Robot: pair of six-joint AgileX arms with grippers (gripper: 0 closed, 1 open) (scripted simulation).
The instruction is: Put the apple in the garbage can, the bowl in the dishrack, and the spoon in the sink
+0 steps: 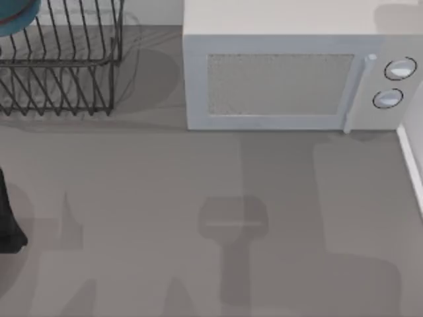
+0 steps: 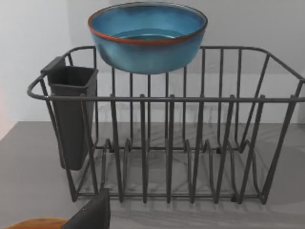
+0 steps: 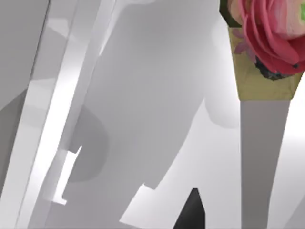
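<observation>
The blue-teal bowl (image 2: 147, 40) with its orange-brown rim stands upright at the far upper rim of the black wire dishrack (image 2: 167, 157). The top view shows an edge of the bowl (image 1: 16, 16) in the far left corner, over the dishrack (image 1: 63, 72). A dark part of my left gripper (image 2: 90, 214) is at the near side of the rack, apart from the bowl and well below it. A dark piece of my left arm (image 1: 6, 224) shows at the table's left edge. My right gripper (image 3: 190, 212) faces white surfaces. The apple, spoon and garbage can are out of view.
A white microwave (image 1: 291, 72) stands at the back, middle to right. A dark utensil holder (image 2: 71, 114) hangs on one end of the rack. An orange-brown shape (image 2: 33, 223) lies beside my left gripper. A pot of pink flowers faces the right wrist.
</observation>
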